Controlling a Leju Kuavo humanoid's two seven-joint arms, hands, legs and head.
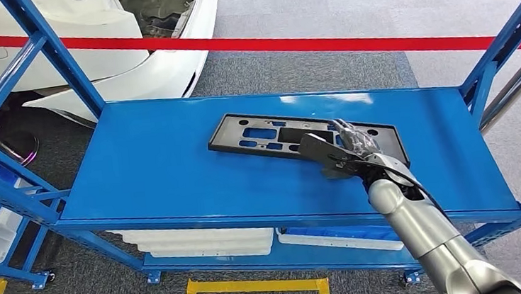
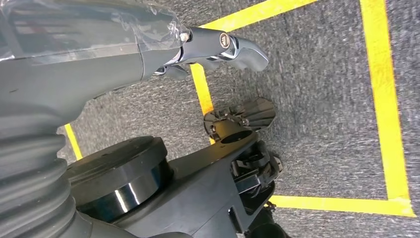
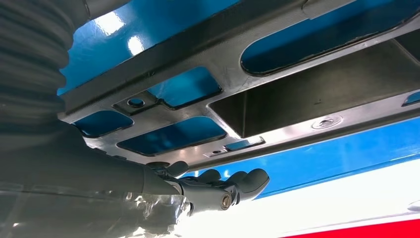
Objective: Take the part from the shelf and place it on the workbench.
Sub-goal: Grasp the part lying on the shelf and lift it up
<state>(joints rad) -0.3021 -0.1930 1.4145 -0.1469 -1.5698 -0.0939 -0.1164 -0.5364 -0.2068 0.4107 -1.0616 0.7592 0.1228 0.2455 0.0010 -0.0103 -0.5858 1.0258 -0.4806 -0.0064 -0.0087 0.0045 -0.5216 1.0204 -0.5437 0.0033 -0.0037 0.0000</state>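
So far you have only reached the part: the black plastic frame (image 1: 292,137), a flat panel with rectangular cut-outs, lies flat on the top deck of the blue shelf (image 1: 146,171), toward its right half. By the look of it the pickup is just beginning, and the lift, the carry and the set-down on a workbench all remain.

Nearest you, the left hand (image 2: 223,47) hangs beside the body over grey carpet marked with yellow tape (image 2: 384,94); its fingers look loosely curled with nothing in them, though you cannot tell for sure from this angle.

Further out, the right arm (image 1: 421,225) stretches forward and up from below the shelf's front edge, and the right hand (image 1: 343,150) lies on the frame's near right portion. In the right wrist view its fingers (image 3: 245,181) sit close together at the frame's edge, touching or nearly so. Whether they are clamped on it you cannot tell.

Beyond the shelf, a red barrier tape (image 1: 305,43) runs across, and past it, off the shelf's far left corner, stands a white car body (image 1: 91,34).
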